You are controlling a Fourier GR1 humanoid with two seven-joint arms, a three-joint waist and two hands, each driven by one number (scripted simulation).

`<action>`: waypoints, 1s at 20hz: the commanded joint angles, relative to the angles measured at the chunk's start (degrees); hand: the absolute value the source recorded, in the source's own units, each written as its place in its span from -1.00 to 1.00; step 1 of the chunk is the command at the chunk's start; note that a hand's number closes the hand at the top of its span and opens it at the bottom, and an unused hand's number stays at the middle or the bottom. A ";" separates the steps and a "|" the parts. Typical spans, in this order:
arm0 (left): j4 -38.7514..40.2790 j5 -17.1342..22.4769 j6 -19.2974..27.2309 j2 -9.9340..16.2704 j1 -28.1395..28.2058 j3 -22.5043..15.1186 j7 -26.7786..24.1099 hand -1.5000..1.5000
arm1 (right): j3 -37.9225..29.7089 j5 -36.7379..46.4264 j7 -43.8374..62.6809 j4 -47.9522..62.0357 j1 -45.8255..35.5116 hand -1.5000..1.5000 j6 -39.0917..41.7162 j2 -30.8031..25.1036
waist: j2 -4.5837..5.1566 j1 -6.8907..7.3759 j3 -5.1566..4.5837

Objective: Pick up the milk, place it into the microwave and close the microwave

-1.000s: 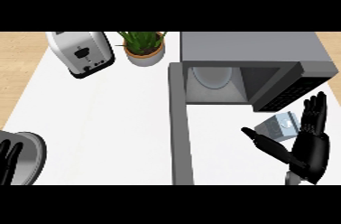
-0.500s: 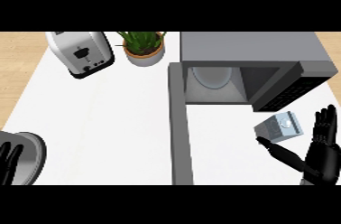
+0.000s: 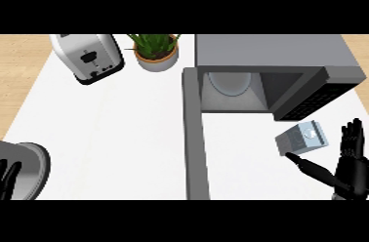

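Lying on the counter [image 3: 108,138] before the open microwave [image 3: 267,75], the milk carton [image 3: 301,138] is looking light, stiff and boxy, best gripped across its flat sides, as the right hand [image 3: 347,170] is hovering beside it, fingers spread, grasping nothing.

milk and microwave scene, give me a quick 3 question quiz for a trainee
1. True or false: the milk already sits inside the microwave.
2. Which hand is next to the milk? A) left hand B) right hand
3. Fill in: left of the potted plant stands a ____.

Key:
1. False; it lies on the counter in front of the open microwave.
2. B; the right hand is open beside it, not holding it, while the left hand rests at the lower left edge.
3. toaster
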 commanded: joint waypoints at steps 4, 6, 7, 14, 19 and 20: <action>2.82 -1.81 1.40 -0.28 -0.66 -1.76 -2.60 -1.00 | -2.70 -0.34 -10.62 16.06 -3.66 -1.00 0.13 1.18 | 0.06 0.10 0.02; 3.31 -3.20 0.37 -0.29 3.75 -3.62 -6.26 -1.00 | -3.59 0.57 -8.16 19.18 -8.34 -1.00 -1.11 -1.53 | 0.03 0.34 0.01; 1.04 -2.53 1.02 -0.30 2.10 -3.39 -2.82 -1.00 | -4.50 -1.52 -8.43 19.62 -8.38 -1.00 1.51 -2.46 | 0.02 0.13 0.01; 5.34 -0.60 -0.76 -0.09 -0.37 0.92 -3.75 -1.00 | -5.90 -2.62 -19.00 34.93 -10.79 -1.00 7.57 -3.43 | 0.12 0.20 0.04; 1.36 1.61 -2.51 -0.23 1.50 2.07 -1.69 -1.00 | -4.32 -3.75 -16.80 34.42 -11.21 -1.00 10.54 -2.67 | 0.03 0.10 0.01; 2.41 2.41 -1.45 0.72 -2.07 3.31 -0.30 -1.00 | -5.04 -3.76 -17.45 38.19 -16.27 -1.00 9.43 -2.85 | 0.10 0.19 0.03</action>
